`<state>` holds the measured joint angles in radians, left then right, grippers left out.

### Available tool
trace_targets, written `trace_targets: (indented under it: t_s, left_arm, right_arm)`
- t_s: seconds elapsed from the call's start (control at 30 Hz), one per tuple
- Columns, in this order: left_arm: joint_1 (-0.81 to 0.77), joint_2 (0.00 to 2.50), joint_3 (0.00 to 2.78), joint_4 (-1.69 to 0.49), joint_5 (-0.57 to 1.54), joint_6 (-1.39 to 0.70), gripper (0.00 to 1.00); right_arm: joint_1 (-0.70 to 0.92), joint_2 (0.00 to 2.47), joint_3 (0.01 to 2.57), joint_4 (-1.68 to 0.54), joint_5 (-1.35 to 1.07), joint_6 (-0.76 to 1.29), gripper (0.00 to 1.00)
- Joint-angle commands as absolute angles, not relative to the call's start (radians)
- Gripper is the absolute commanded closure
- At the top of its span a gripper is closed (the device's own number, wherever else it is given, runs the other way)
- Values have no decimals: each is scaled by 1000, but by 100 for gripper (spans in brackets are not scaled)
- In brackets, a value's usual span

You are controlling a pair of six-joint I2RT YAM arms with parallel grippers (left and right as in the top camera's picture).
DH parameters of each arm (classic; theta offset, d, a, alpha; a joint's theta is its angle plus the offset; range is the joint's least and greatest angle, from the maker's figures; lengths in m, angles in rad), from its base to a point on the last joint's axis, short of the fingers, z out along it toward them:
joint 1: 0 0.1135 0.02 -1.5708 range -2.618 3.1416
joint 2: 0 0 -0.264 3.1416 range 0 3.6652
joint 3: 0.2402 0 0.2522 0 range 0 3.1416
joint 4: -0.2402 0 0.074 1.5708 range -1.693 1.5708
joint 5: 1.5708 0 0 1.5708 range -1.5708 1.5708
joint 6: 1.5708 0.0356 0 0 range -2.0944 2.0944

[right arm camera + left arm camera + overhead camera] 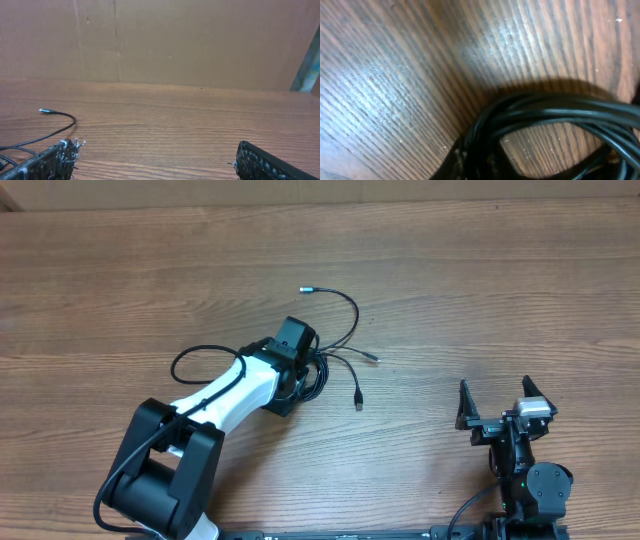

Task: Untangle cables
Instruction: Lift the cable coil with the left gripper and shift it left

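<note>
The cables (335, 358) lie in a black tangle at the middle of the table, with loose plug ends pointing up and to the right. My left gripper (303, 370) is down in the tangle. The left wrist view shows its dark fingertips (470, 162) close to the wood, closed around a bundle of glossy black cables (555, 112). My right gripper (495, 412) is open and empty at the front right, well away from the tangle. In the right wrist view its jaws (155, 162) frame bare wood, with one cable end (47, 111) at the far left.
A wooden table (480, 290) fills the view, with a cardboard wall (175, 40) at its far edge. A thicker black wire (195, 360) loops off my left arm to the left of the tangle.
</note>
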<state>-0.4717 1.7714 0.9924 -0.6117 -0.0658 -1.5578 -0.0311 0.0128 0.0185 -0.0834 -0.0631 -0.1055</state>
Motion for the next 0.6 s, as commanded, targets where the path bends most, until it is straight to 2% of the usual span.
trace_targets:
  t_s: [0.0, 0.1, 0.27, 0.43, 0.57]
  left_arm:
    - [-467, 1762, 972, -604, -178, -1289, 96]
    - [-424, 1749, 1024, -607, -185, -930, 96]
    - [-362, 1710, 1201, -714, -186, -570, 96]
    - [-353, 1663, 1380, -837, -183, -323, 96]
    - [-373, 1639, 1440, -915, -171, -285, 96]
  right_arm:
    - [-34, 5, 8, -80, -62, -110, 0]
    - [-34, 5, 8, -80, -62, -110, 0]
    - [-34, 5, 8, -80, -62, -110, 0]
    - [-34, 5, 8, -80, -62, -110, 0]
    - [-34, 5, 8, -80, -62, -110, 0]
